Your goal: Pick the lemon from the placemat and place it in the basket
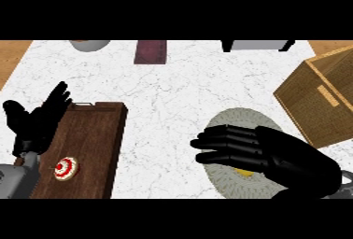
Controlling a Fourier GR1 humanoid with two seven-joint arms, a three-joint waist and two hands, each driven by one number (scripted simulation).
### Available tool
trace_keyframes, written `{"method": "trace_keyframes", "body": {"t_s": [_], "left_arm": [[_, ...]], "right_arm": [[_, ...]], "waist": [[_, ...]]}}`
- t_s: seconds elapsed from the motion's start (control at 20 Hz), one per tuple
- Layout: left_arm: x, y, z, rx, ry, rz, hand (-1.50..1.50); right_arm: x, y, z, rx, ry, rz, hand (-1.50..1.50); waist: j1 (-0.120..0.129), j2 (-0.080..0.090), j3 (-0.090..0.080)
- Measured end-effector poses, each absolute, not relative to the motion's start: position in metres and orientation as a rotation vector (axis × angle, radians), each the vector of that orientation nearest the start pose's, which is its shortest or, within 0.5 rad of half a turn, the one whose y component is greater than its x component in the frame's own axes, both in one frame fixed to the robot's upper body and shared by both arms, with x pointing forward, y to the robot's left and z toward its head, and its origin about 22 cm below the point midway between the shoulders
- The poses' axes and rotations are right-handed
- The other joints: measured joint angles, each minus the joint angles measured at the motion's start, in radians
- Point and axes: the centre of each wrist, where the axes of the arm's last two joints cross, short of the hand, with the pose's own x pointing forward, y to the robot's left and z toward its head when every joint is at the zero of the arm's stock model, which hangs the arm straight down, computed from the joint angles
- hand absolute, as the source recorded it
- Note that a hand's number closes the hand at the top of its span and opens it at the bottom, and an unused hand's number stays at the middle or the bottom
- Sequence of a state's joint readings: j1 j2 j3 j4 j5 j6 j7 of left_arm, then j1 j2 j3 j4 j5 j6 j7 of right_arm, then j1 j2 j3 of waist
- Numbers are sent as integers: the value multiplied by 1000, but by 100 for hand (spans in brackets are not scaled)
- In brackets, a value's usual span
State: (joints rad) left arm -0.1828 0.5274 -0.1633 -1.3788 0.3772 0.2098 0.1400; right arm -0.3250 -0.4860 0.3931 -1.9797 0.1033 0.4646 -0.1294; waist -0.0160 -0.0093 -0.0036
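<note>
My white marble counter (172, 88) fills the view. At two o'clock sits the square woven wicker basket (324, 100); at eight o'clock, a long dark wooden board (89, 140) carrying a small red-and-white round item (66, 168). At five o'clock my black right hand (265, 154) lies over the round grey woven placemat (238, 182), fingers stretched out above the yellow lemon (243, 172), only a sliver showing. My black left hand (34, 121) rests at nine o'clock, fingers spread upward.
</note>
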Motion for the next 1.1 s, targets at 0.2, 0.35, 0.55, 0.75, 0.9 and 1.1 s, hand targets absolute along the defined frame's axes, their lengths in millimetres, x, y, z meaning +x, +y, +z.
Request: {"method": "trace_keyframes", "body": {"t_s": [0.2, 0.35, 0.55, 0.75, 0.9, 1.1], "left_arm": [[286, 315, 40, 207, -1373, -67, 0], [289, 312, 40, 202, -1376, -73, 0], [292, 313, 39, 200, -1383, -76, 0], [291, 314, 40, 190, -1382, -68, 0], [295, 319, 42, 187, -1379, -65, 0], [293, 316, 37, 196, -1382, -64, 0]], "right_arm": [[249, -199, 202, -81, -1894, 1530, -150], [256, -205, 233, -237, -1814, 1559, -150], [272, -213, 265, -281, -1653, 1660, -150], [283, -223, 281, -230, -1515, 1747, -150], [289, -240, 292, -174, -1475, 1750, -150], [294, -265, 288, -77, -1473, 1712, -150]], "waist": [[1, -1, -1], [6, 3, 0], [16, 6, 0], [19, 7, 1], [16, 8, 2], [15, 9, 3]]}}
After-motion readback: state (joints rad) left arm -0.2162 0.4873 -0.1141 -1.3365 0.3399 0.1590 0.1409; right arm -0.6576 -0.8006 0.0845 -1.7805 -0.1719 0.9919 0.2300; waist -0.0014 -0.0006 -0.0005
